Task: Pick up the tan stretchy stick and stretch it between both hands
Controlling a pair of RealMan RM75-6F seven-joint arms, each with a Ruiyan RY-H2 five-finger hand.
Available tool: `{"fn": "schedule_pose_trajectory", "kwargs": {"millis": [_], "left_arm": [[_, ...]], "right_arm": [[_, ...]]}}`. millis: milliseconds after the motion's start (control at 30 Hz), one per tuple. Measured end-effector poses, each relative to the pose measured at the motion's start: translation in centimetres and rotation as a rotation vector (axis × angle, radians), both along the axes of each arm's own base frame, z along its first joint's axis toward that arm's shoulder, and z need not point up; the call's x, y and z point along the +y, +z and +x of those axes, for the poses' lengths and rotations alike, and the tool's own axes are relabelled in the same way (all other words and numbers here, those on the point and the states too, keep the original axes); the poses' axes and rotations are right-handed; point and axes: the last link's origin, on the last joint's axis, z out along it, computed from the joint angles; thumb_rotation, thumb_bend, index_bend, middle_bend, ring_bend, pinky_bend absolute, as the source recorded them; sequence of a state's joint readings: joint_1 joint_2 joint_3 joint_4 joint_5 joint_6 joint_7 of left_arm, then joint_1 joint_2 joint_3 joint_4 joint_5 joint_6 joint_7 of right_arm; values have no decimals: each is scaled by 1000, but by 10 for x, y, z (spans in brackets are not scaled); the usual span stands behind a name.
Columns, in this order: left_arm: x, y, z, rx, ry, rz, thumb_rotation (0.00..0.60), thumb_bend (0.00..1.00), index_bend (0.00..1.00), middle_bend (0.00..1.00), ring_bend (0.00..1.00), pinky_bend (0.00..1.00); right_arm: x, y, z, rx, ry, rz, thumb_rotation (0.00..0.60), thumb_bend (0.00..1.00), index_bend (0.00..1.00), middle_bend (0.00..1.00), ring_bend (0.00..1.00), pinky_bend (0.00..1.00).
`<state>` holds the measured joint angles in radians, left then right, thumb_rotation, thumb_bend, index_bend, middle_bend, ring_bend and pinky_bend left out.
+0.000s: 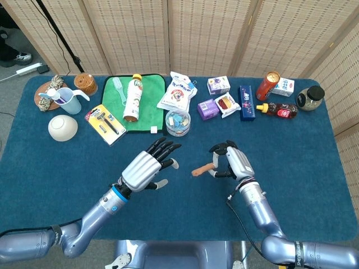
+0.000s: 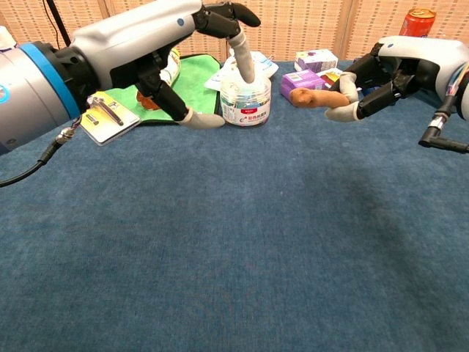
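Observation:
The tan stretchy stick [image 1: 202, 169] [image 2: 316, 97] hangs above the blue table, its free end pointing toward my left hand. My right hand [image 1: 231, 162] [image 2: 392, 72] grips its other end. My left hand [image 1: 147, 168] [image 2: 172, 40] is open with fingers spread, a short gap to the left of the stick's free end and not touching it.
Along the back of the table [image 1: 185, 218] stand a clear round tub [image 1: 178, 121], a green cloth [image 1: 147, 115] with a bottle [image 1: 132, 98], snack packs [image 1: 177, 93], purple boxes [image 1: 207, 109], a red can [image 1: 270, 85] and a white bowl [image 1: 62, 127].

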<state>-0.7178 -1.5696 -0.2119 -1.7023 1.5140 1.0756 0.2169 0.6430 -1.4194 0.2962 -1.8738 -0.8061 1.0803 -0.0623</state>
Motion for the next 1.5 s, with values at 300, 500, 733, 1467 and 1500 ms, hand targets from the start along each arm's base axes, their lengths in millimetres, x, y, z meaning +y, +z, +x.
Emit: {"fn": "schedule_pose_trajectory", "kwargs": {"millis": [300, 500, 733, 1467, 1500], "left_arm": [[1, -7, 15, -26, -1, -24, 600, 201, 417, 101, 68, 0], [3, -7, 24, -53, 9, -43, 600, 230, 421, 101, 68, 0], [3, -8, 31, -56, 13, -60, 600, 233, 443, 101, 68, 0], [0, -12, 43, -85, -1, -65, 600, 236, 525, 151, 100, 0], [0, -13, 44, -88, -2, -63, 600, 236, 530, 152, 101, 0]], "right_arm": [[3, -1, 7, -27, 2, 4, 600, 321, 731, 339, 201, 3], [6, -3, 15, -32, 17, 14, 600, 328, 732, 339, 205, 3], [9, -3, 21, -48, 12, 13, 600, 350, 732, 339, 210, 3], [14, 0, 31, -72, 28, 34, 600, 364, 731, 338, 228, 16], [14, 0, 31, -73, 27, 34, 600, 364, 731, 338, 228, 17]]}}
